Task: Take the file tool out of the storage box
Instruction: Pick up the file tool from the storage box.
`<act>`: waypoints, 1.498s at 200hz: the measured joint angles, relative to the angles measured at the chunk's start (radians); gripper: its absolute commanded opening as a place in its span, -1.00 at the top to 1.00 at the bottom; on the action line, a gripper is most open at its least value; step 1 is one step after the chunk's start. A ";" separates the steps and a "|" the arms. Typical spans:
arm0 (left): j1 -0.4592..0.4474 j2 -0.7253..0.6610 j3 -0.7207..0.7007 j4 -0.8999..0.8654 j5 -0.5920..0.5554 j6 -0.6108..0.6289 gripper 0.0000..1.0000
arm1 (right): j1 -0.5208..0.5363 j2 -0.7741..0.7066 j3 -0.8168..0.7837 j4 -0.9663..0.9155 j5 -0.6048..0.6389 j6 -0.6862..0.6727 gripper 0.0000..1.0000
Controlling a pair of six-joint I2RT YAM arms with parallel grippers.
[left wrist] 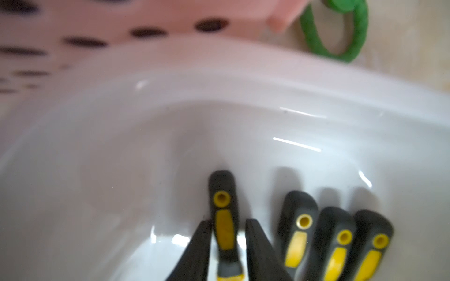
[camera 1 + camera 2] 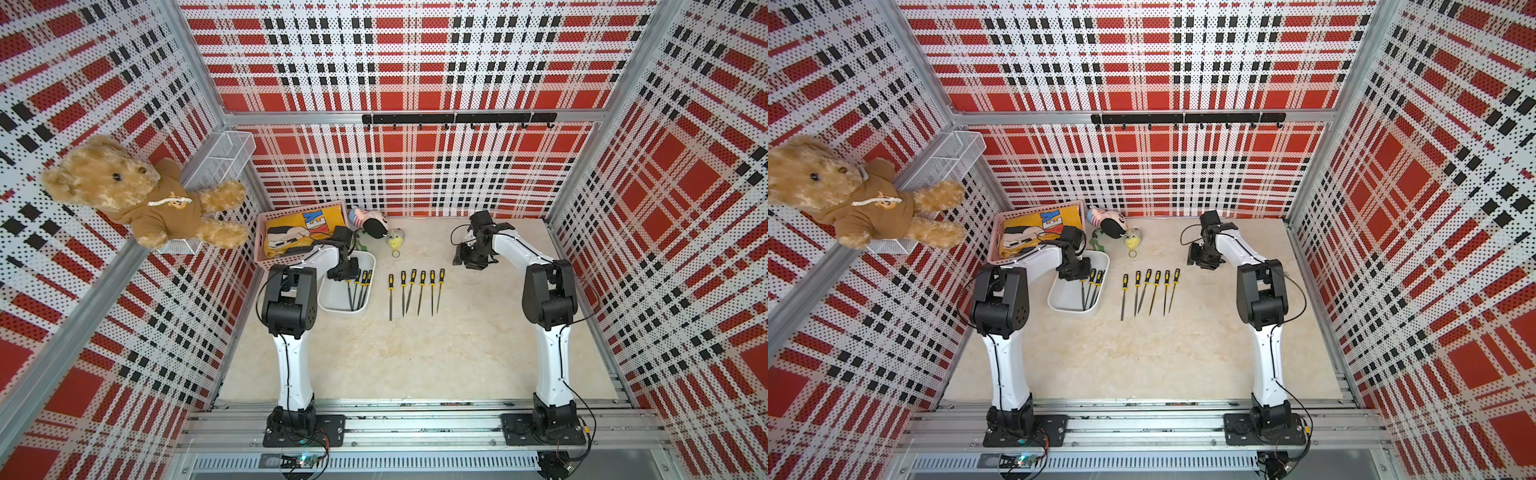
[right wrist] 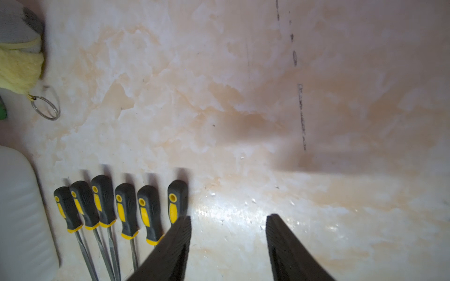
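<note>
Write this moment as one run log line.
left gripper: closing on file in storage box | right gripper: open, empty | six files on table

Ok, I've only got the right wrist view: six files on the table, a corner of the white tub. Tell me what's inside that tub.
Observer: Four handles show in the storage box: three bunched files and a lone file apart from them.
Operator: Report the left gripper.
Observer: The left gripper is down in the box, its fingers flanking the lone file's handle; whether they pinch it, I can't tell.
Operator: Say whether that file is out.
Observer: No. In both top views its shaft lies inside the box, beside the others.
</note>
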 measured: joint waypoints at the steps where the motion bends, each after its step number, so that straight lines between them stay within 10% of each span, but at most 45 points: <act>1: 0.000 0.000 0.000 0.000 0.000 0.000 0.95 | 0.000 0.000 0.000 0.000 0.000 0.000 -0.15; 93: 0.000 -0.010 0.062 -0.029 0.011 0.015 1.00 | 0.000 -0.079 -0.036 0.063 -0.024 0.006 -0.17; 177: -0.158 -0.042 0.473 -0.061 0.174 -0.013 1.00 | -0.045 -0.282 -0.237 0.277 -0.109 0.046 -0.16; 219: -0.270 -0.024 0.478 -0.034 0.526 0.018 1.00 | -0.057 -0.338 -0.368 0.452 -0.415 0.049 -0.17; 299: -0.164 -0.074 0.357 -0.016 1.020 0.147 1.00 | -0.041 -0.366 -0.403 0.884 -0.790 0.267 -0.21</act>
